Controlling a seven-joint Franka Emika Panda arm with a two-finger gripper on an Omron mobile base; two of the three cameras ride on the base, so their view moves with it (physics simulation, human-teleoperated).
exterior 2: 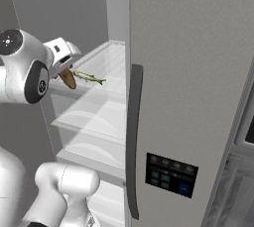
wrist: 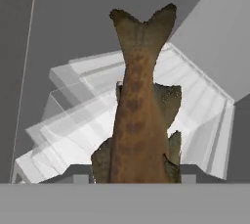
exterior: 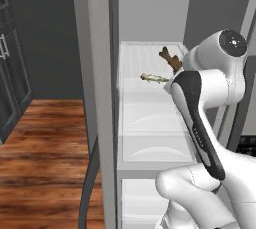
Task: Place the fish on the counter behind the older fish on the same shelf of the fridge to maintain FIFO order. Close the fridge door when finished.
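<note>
Inside the open fridge [exterior: 100, 98], above the top shelf [exterior: 137, 58], the gripper [exterior 2: 67, 70] is closed around the brown fish [wrist: 139, 115], holding it with its forked tail pointing away from the hand. Near it, the pale older fish [exterior: 154, 78] lies at the shelf's front edge.

We see the fridge door [exterior 2: 198, 72] in matt brushed grey metal with a smooth dark handle [exterior 2: 133, 141], and the shelf [exterior: 145, 58] in ribbed translucent white plastic. The fish [wrist: 139, 115] shows mottled, rough brown skin; the older fish [exterior: 154, 78] looks pale and sleek above a glossy wood-plank floor [exterior: 45, 148].
</note>
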